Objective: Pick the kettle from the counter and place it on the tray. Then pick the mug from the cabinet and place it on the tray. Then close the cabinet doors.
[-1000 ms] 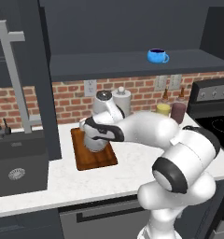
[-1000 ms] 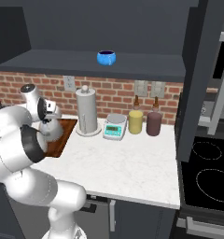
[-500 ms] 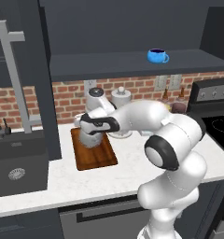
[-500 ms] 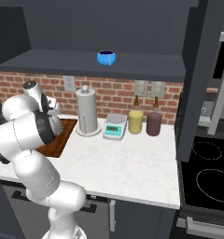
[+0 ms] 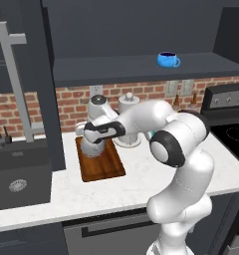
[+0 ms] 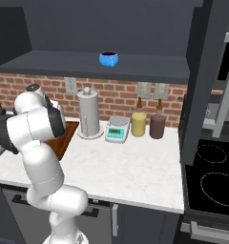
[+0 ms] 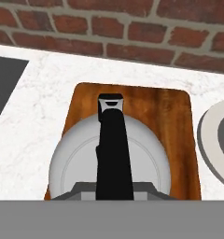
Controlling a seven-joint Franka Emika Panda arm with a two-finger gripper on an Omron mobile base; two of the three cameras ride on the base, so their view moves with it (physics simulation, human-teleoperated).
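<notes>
The silver-grey kettle (image 5: 93,148) is over the far end of the reddish-brown tray (image 5: 109,167), and whether it rests on the board or hangs just above it I cannot tell. My gripper (image 5: 95,130) is shut on its black handle from above. In the hand view the kettle (image 7: 146,154) lies straight below, its handle running up the middle and the tray (image 7: 170,107) under it. The blue mug (image 5: 167,60) stands on the shelf of the open cabinet (image 5: 116,69), also seen as the mug (image 6: 108,58) from the right.
One cabinet door (image 5: 22,74) hangs open on the left over the dark sink (image 5: 17,179), the other door (image 6: 202,81) on the right. A paper-towel roll (image 6: 88,114), scale (image 6: 117,129), yellow canister (image 6: 138,125) and maroon canister (image 6: 157,126) line the brick wall. The stove (image 6: 212,176) is at the right.
My arm has folded up and swung its elbow in, carrying the kettle slightly left over the tray. The grip has stayed the same.
</notes>
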